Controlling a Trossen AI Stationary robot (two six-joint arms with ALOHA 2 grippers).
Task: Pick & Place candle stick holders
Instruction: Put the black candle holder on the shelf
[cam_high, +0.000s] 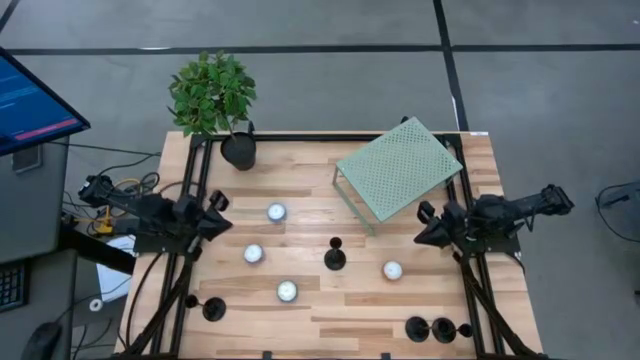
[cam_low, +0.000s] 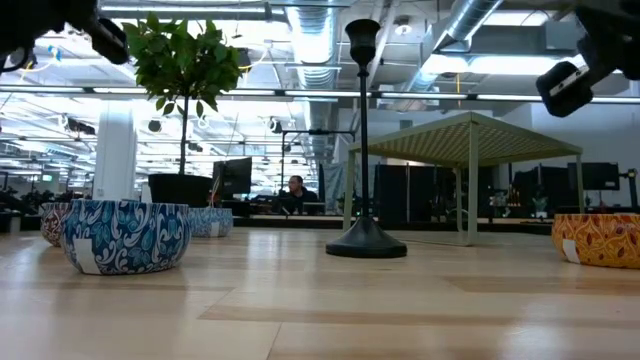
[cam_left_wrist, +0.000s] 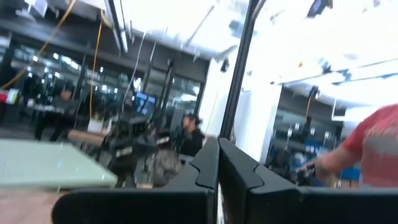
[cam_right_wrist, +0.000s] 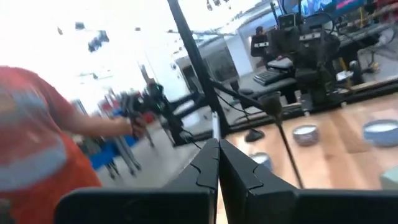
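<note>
Waiting at opposite sides of the worktop (cam_high: 330, 320), the left gripper (cam_high: 222, 222) and right gripper (cam_high: 425, 228) are both holding their fingers pressed shut on nothing, probably because no pick is yet begun. One tall candle stick holder (cam_high: 335, 257) is standing upright near the worktop's middle, between four tealight candles (cam_high: 276, 212), just in front of the green mesh stand (cam_high: 400, 166). Other candle stick holders (cam_high: 213, 308) are sitting farther from the stand, by the front edge, seemingly awaiting transfer.
</note>
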